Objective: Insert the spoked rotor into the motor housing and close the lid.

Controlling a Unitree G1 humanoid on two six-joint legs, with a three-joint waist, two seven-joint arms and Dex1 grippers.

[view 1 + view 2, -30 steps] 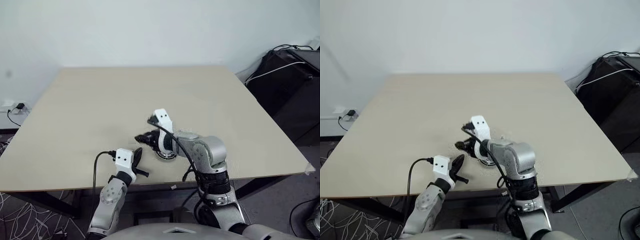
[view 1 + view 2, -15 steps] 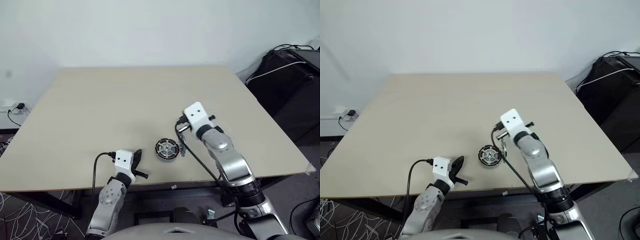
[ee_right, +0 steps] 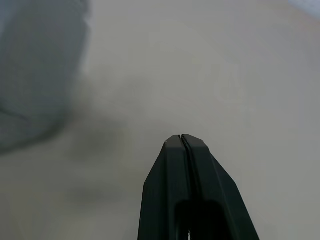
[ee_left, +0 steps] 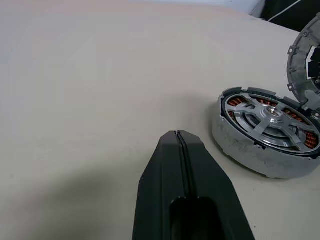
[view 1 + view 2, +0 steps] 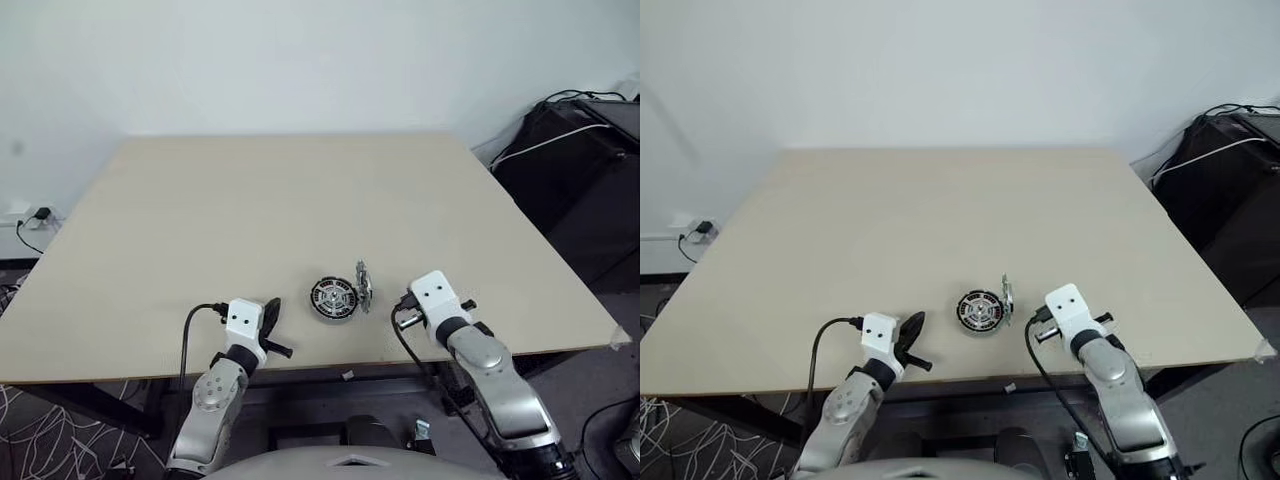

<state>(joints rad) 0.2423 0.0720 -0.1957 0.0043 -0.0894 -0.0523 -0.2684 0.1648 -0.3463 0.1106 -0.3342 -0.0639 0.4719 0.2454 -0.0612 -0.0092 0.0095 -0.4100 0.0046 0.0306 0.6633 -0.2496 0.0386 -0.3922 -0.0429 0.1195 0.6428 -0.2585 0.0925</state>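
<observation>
Motor housing (image 5: 333, 298) between closed left gripper (image 5: 272, 313) and closed right gripper (image 3: 181, 138), lid (image 5: 362, 286) tilted against it

A beige table (image 5: 250, 200) stands against a pale wall, its near edge carrying the only activity. The motor housing (image 5: 332, 298) lies flat near that edge, the spoked rotor (image 5: 333, 296) seated inside it, copper windings ringing a silvery centre. The lid (image 5: 362, 286) stands on edge — touching the housing's right side. The left gripper (image 5: 272, 312), black fingers pointing toward the housing, rests just left of it. The right arm's white wrist (image 5: 432, 296) sits to the right — apart from the lid. Dark equipment (image 5: 580, 170) with cables stands right of the table.
</observation>
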